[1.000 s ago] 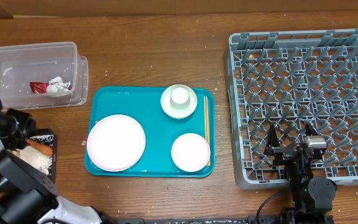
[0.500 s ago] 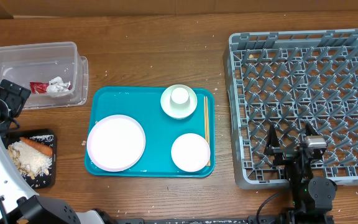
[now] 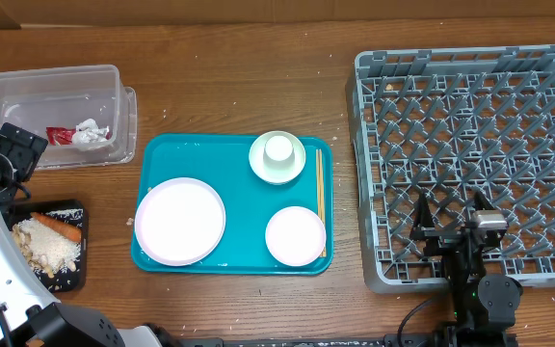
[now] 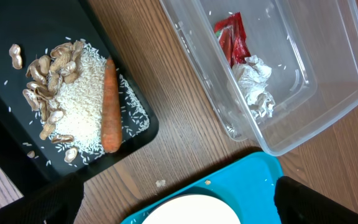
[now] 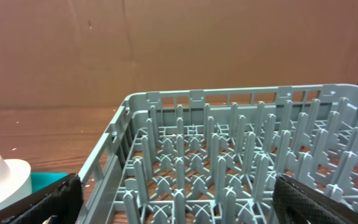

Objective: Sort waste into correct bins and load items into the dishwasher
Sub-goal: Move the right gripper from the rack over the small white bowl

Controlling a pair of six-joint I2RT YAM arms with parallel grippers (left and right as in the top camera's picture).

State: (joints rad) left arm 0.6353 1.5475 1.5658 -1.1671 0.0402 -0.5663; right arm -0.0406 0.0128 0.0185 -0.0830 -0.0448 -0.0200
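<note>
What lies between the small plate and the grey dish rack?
Overhead view: the wooden chopsticks along the teal tray's right edge, then a bare strip of table before the dish rack.

Table [image 3: 239, 87]: brown wood, grain visible, matt.
Clear tub [image 4: 328, 62]: transparent plastic, smooth, glossy on the walls.
Black tray [image 4: 48, 25]: matt and smooth; material cannot be told.
Teal serving tray [image 3: 239, 154]: smooth, plastic-looking, slight sheen.
Dish rack [image 3: 470, 145]: grey moulded plastic, matt.
Large plate [image 3: 180, 221]: white, smooth.
Chopsticks [image 3: 320, 198]: pale wood.
Napkin [image 4: 253, 84]: white paper, crumpled, matt.
Wrapper [image 4: 232, 37]: red film, creased, glossy.
Carrot [image 4: 109, 106]: orange skin, matt.
Food scraps [image 4: 73, 106]: dry grains and rough shells, matt.
</note>
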